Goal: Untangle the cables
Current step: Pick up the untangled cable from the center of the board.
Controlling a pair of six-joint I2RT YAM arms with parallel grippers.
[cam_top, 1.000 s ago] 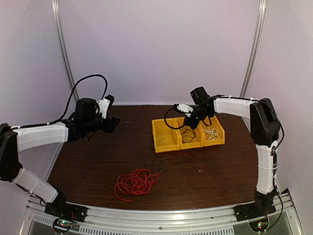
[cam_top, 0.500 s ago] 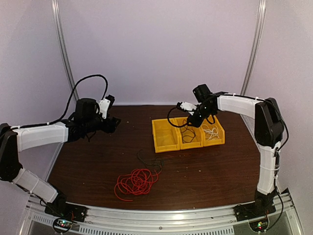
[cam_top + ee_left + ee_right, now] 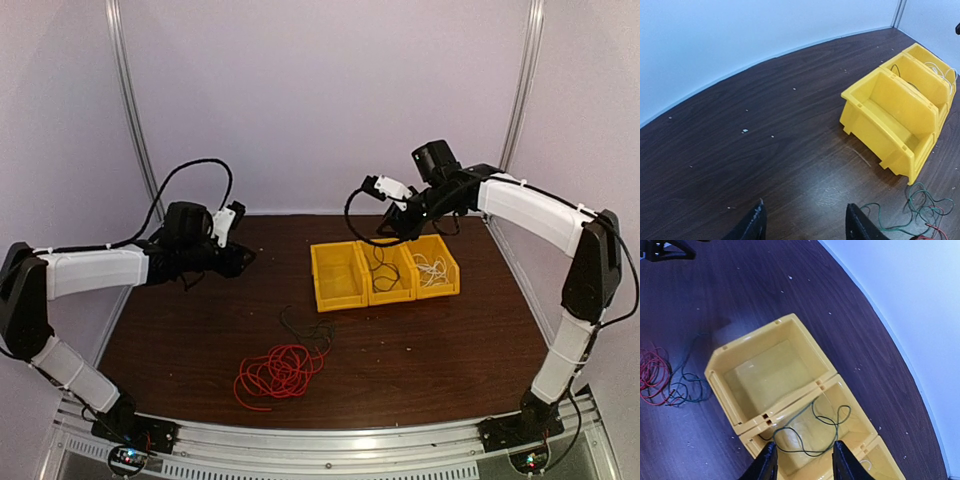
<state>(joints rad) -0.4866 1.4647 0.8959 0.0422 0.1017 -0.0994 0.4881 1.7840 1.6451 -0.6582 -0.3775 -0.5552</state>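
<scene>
A red cable (image 3: 280,370) lies in loose loops on the table, and a dark greenish cable (image 3: 305,325) touches its far side (image 3: 920,205). A thin black cable (image 3: 815,430) lies in the middle yellow bin (image 3: 388,270). A white cable (image 3: 432,268) sits in the right bin. My right gripper (image 3: 805,462) hangs open above the middle bin, holding nothing. At the left, my left gripper (image 3: 805,227) is open over bare table, well short of the cables.
Three yellow bins stand in a row at the back right. The left bin (image 3: 770,370) holds nothing. The back wall runs close behind the bins, and metal posts stand at both rear corners.
My right gripper opened and rose up and back from the middle bin, leaving the black cable inside. My left arm shifted slightly right, and its jaws narrowed a little.
</scene>
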